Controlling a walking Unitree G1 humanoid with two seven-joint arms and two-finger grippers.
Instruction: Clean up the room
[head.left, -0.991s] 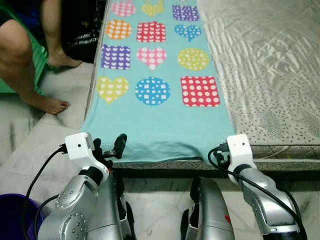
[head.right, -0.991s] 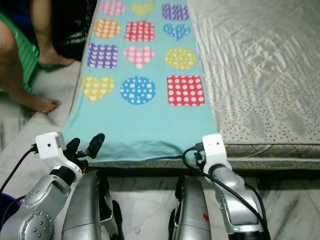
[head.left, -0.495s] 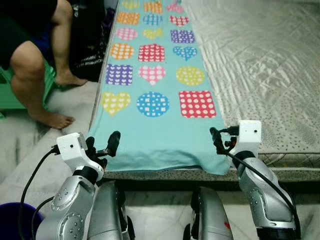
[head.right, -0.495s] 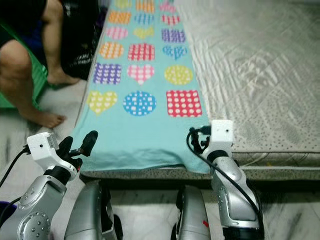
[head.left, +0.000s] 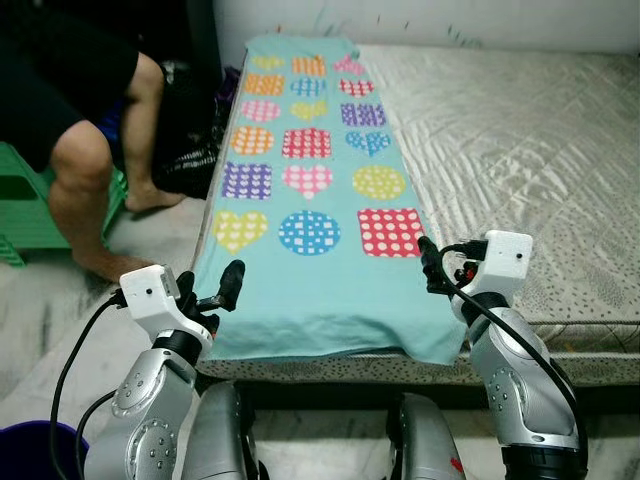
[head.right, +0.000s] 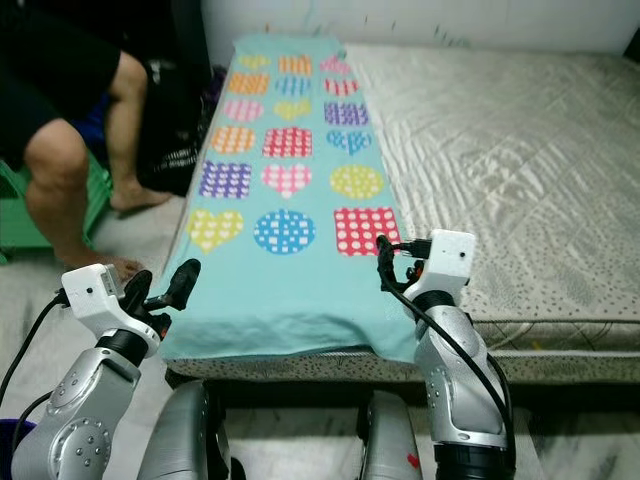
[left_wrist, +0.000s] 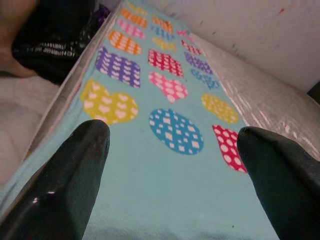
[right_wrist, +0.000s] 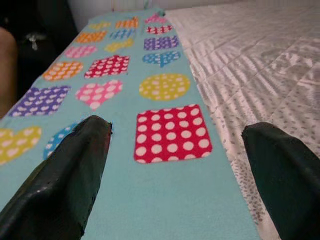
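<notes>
Here, in the head views, more of the turquoise blanket (head.left: 310, 215) is seen lengthwise on the mattress (head.left: 530, 140) than before, as the camera has tilted up. The left gripper (head.left: 212, 290) and right gripper (head.left: 436, 268) are raised near its front corners. In both wrist views, fingers are spread. No writing is legible.

A person's bare legs (head.left: 95, 180) are resting at the left, feet on the pale marble floor (head.left: 40, 320), the person sitting on a green stool (head.left: 20, 205). A black bag (head.left: 190, 165) is lying behind them, while a purple bucket (head.left: 25, 450) is showing lower left.
</notes>
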